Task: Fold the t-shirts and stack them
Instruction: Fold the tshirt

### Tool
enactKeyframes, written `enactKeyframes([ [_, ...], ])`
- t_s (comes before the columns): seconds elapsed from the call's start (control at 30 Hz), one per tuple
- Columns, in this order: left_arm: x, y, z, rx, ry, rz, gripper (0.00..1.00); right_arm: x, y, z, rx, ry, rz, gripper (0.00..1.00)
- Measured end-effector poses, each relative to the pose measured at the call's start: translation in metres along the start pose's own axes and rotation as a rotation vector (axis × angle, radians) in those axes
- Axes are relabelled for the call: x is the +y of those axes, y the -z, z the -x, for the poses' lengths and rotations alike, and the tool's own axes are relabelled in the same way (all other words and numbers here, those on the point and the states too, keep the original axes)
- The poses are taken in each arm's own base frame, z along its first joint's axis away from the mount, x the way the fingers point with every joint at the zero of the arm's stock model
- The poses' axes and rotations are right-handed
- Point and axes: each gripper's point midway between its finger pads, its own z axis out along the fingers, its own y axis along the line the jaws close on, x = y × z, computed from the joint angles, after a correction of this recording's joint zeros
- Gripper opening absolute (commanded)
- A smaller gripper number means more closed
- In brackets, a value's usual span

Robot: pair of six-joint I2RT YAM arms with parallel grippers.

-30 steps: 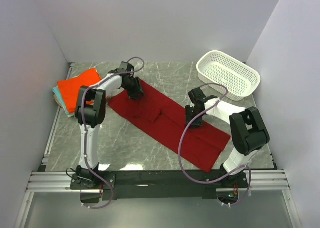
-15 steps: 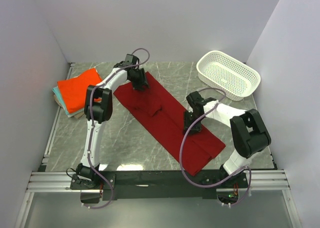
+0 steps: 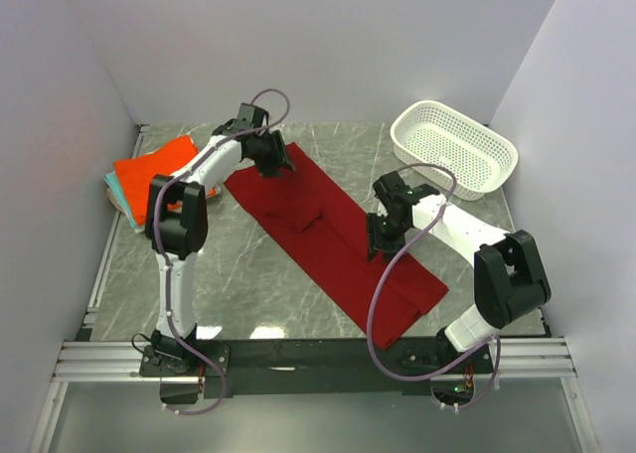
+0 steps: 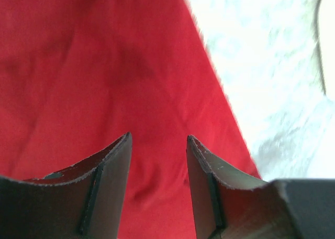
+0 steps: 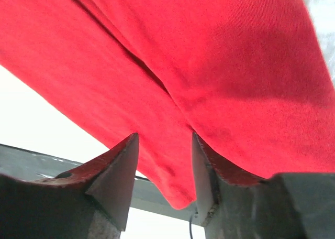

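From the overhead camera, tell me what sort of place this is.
Probably a robot lab test cell: plain white walls box in a marble-patterned table, left arm and right arm stand mounted on a metal rail, and a red t-shirt lies between a folded stack and a white basket.

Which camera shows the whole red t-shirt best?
The top external view: the red t-shirt lies there complete, a long strip set diagonally on the table, both ends in sight. The left wrist view shows only a patch with one edge; the right wrist view shows a fold line and a corner, close up.
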Motion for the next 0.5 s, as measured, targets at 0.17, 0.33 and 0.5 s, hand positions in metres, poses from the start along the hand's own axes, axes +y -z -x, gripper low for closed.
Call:
enactKeyframes([
  [0.17, 0.017, 0.000, -0.038, 0.081, 0.052, 0.008, 0.52, -0.011, -0.008, -0.018, 0.055, 0.012, -0.026, 0.56],
  [0.33, 0.043, -0.014, -0.074, 0.169, 0.098, 0.045, 0.51, -0.018, -0.014, -0.029, 0.087, 0.015, -0.041, 0.56],
  [0.5, 0.048, -0.020, -0.076, 0.188, 0.110, 0.043, 0.51, -0.023, -0.023, -0.033, 0.114, 0.013, -0.057, 0.56],
])
